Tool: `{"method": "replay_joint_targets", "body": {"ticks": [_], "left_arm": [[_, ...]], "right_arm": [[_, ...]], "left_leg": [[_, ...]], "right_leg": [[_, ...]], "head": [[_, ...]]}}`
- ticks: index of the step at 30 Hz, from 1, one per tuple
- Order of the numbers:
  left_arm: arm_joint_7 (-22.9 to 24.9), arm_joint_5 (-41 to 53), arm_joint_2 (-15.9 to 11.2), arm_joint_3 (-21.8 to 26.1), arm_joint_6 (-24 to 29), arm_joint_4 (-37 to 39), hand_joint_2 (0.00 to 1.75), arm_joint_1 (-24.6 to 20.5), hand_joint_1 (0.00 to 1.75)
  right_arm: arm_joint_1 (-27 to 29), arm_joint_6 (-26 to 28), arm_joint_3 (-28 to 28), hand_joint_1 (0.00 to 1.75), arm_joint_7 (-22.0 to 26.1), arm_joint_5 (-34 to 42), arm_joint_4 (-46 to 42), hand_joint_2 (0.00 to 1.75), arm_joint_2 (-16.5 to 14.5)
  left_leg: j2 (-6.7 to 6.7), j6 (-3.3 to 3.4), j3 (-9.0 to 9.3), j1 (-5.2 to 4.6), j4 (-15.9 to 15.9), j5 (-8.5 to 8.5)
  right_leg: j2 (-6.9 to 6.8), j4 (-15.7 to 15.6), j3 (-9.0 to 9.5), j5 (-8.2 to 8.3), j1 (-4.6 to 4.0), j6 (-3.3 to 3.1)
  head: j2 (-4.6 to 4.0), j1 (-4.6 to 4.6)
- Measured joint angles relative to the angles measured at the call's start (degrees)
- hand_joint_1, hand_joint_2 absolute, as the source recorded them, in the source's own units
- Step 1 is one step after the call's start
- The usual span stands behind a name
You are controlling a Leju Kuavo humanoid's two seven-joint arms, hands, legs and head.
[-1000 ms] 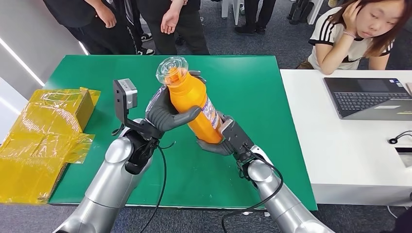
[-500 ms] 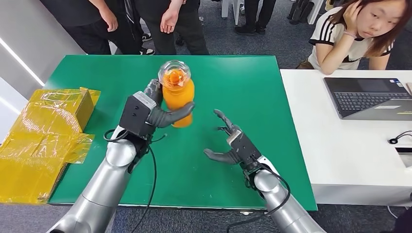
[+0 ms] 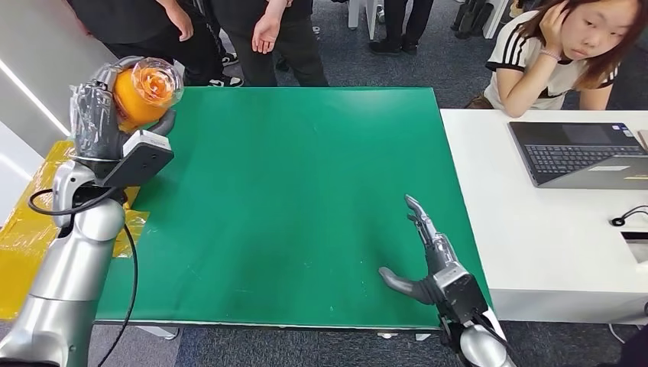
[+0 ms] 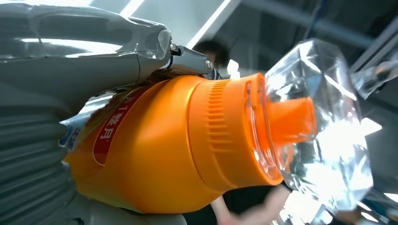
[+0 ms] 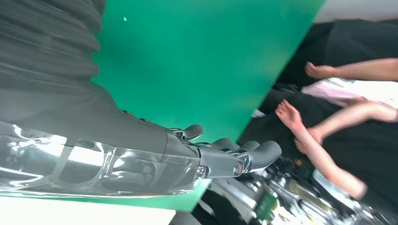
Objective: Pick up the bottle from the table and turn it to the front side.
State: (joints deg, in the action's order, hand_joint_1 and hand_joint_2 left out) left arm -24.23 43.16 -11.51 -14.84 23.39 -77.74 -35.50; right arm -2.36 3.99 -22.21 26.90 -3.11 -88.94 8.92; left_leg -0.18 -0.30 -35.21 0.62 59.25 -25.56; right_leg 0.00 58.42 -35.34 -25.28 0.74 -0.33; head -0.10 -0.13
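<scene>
I have the orange bottle (image 3: 137,92) in the left hand (image 3: 98,122), raised high off the green table (image 3: 306,199) at its far left corner, with the clear cap (image 3: 159,80) tipped toward the head camera so I am looking almost straight down the nozzle. From the left wrist view the fingers wrap the bottle's lower body, across a red label with white characters, and the palm sits against the label side, so the grasp looks full but I cannot tell how much of the far side the fingers cover. The right hand (image 3: 432,264) hangs empty near the table's near right edge, fingers spread, well apart from the bottle. My worry is the single-handed hold: the body looks smooth and tapered, and with the bottle tilted this far any wrist roll to bring the front round could let it slide through the fingers. It is raised out near the table's corner, beside the yellow-wrapped boxes (image 3: 46,229), so a slip would likely send it to the floor, not the mat. People (image 3: 267,34) stand just beyond the far edge, near the raised arm, and a wide swing could reach them. I also cannot confirm which face counts as the front while the hand covers the label.
</scene>
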Motion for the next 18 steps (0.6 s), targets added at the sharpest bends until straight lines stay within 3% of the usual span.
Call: {"method": "replay_joint_targets", "body": {"ticks": [7, 13, 18], "left_arm": [[5.2, 30.1, -6.2, -0.7, 0.9, -2.1, 1.75, 1.8, 1.75], [7.7, 38.7, -10.8, -4.3, -2.6, -2.0, 1.75, 4.0, 1.75], [10.2, 40.2, -11.9, -8.0, -7.6, -1.0, 1.75, 6.1, 1.75]], "right_arm": [[4.8, 1.3, 2.9, 0.00, 1.7, -2.0, -8.3, 1.75, 0.5], [8.0, 1.9, 5.6, 0.00, 2.5, -2.4, -13.7, 1.75, 0.9], [11.6, 2.8, 7.5, 0.00, 3.9, -2.9, -18.0, 1.75, 1.2]], "left_leg": [[0.01, 0.00, 0.01, 0.00, 0.0, 0.00], [0.03, 0.00, 0.00, 0.00, 0.0, 0.00], [0.05, -0.01, -0.01, -0.01, 0.0, -0.03]], "right_leg": [[0.02, 0.0, -0.01, 0.00, 0.00, 0.00], [0.01, 0.0, -0.04, -0.02, 0.00, 0.00], [0.03, 0.0, -0.03, -0.03, 0.01, 0.01]], "head": [[0.01, 0.00], [0.01, -0.01], [0.00, 0.00]]}}
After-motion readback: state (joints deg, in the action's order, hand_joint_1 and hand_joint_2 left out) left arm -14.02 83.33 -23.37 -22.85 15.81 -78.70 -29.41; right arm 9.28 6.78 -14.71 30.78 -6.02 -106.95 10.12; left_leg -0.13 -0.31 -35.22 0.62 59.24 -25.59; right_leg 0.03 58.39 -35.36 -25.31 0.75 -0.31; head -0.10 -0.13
